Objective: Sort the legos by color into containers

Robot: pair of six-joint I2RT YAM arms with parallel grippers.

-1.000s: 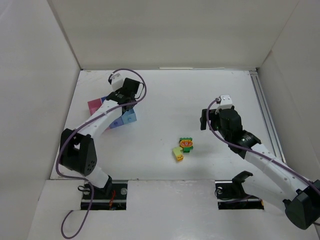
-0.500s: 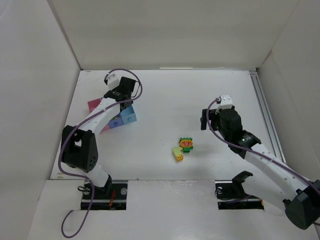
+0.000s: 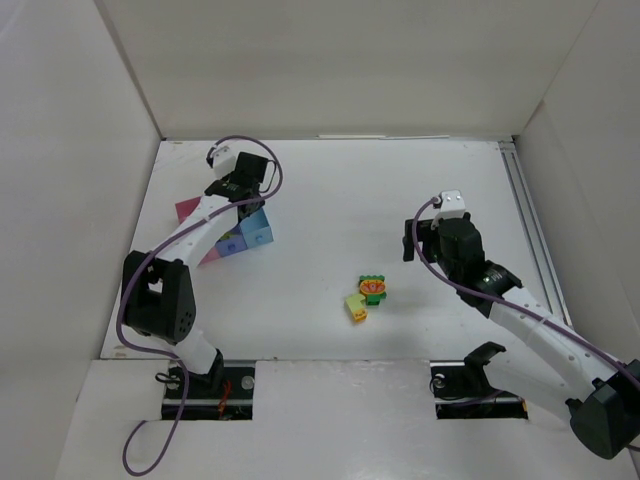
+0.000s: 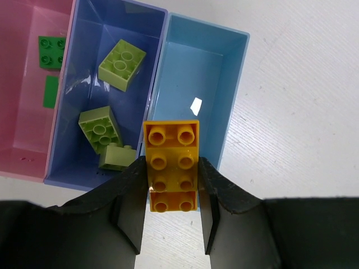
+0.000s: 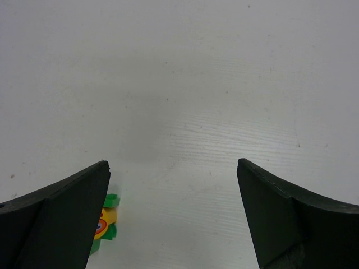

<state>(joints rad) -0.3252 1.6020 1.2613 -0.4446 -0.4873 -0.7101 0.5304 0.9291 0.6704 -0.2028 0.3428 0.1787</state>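
2 black fingers (image 4: 132, 202) of the left gripper (image 4: 173, 193) are pinching an orange brick (image 4: 171, 162) by its long sides, the jaws standing only as far apart as the brick is wide. The brick is showing 8 studs to the wrist camera and is hanging over the near left corner of the light blue box (image 4: 193, 73), its far end overlapping that box's rim; whether it is touching the rim cannot be told.

The light blue box is lying at 1 end of the joined row of containers (image 3: 245, 235). Beside it, the darker blue box (image 4: 134, 95) is holding 3 light green bricks (image 4: 122, 63), and the pink box (image 4: 28, 129) past that is holding 2 dark green bricks (image 4: 50, 50).

The right gripper (image 5: 174, 224) is hovering above the white table (image 5: 185, 84) with its jaws spread wide, gripping nothing and touching nothing. A green, orange and red stack (image 3: 373, 290) is sitting on the table near the middle, just inside the right gripper's left finger in the wrist view, with a pale yellow brick (image 3: 355, 307) lying just beside it.
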